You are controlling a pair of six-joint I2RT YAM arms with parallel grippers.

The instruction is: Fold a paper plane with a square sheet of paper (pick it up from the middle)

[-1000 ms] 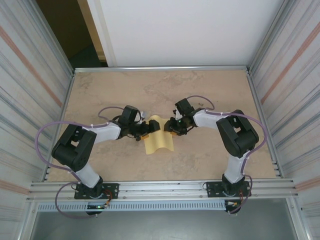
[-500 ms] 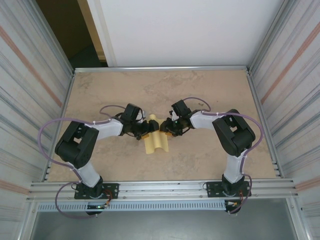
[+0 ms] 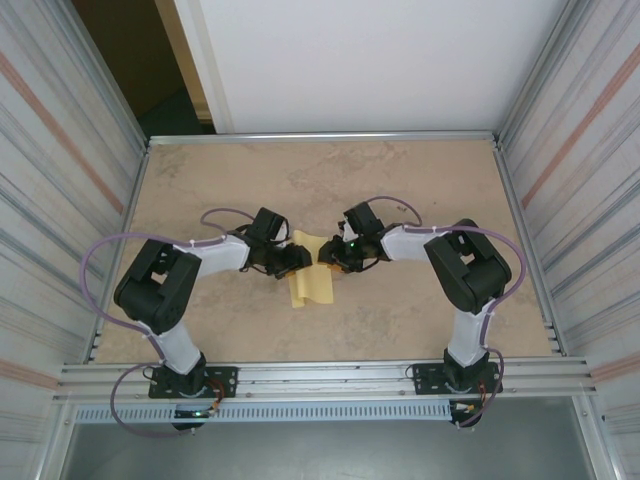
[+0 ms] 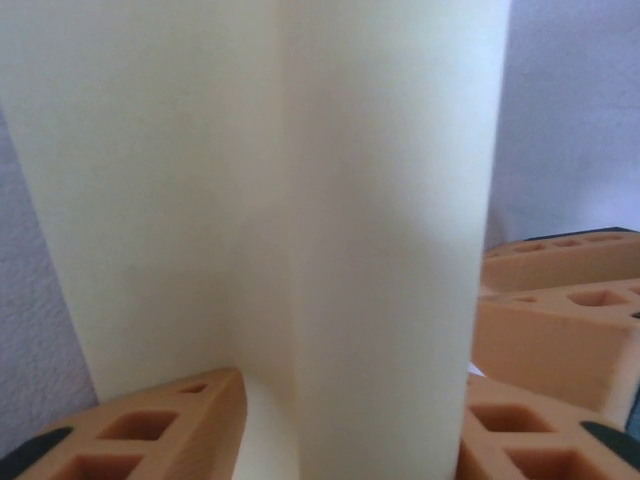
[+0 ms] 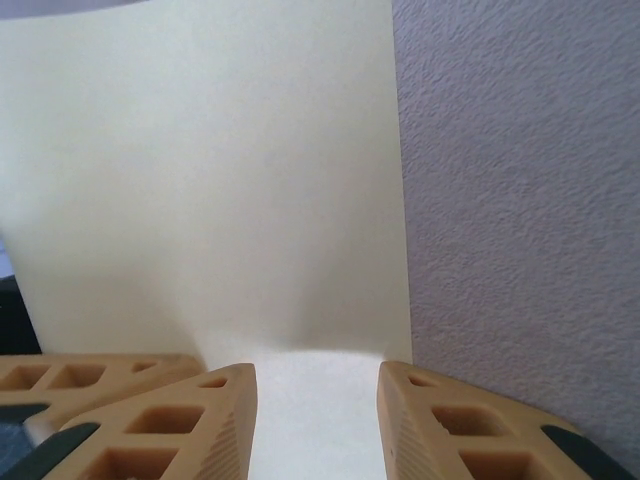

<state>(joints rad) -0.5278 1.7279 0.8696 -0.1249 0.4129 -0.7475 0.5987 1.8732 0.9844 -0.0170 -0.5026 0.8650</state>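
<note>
**Reporter:** Where was the paper?

**Photographer:** The square sheet of paper (image 3: 312,282) sat mid-table (image 3: 420,180), buckled into ridges between both arms.

**Reporter:** Held?

**Photographer:** The right gripper (image 3: 327,256) stood partly open astride its edge. The left gripper (image 3: 297,259) straddled a raised fold, and I couldn't tell if it pinched.

**Reporter:** Handling?

**Photographer:** It looked light, limp and easily creased. That middle ridge seemed the best hold.

Both arms are squeezing in: the left gripper (image 3: 293,259) and right gripper (image 3: 327,256) have closed the gap, and the square sheet of paper (image 3: 310,287) has buckled narrower.
</note>
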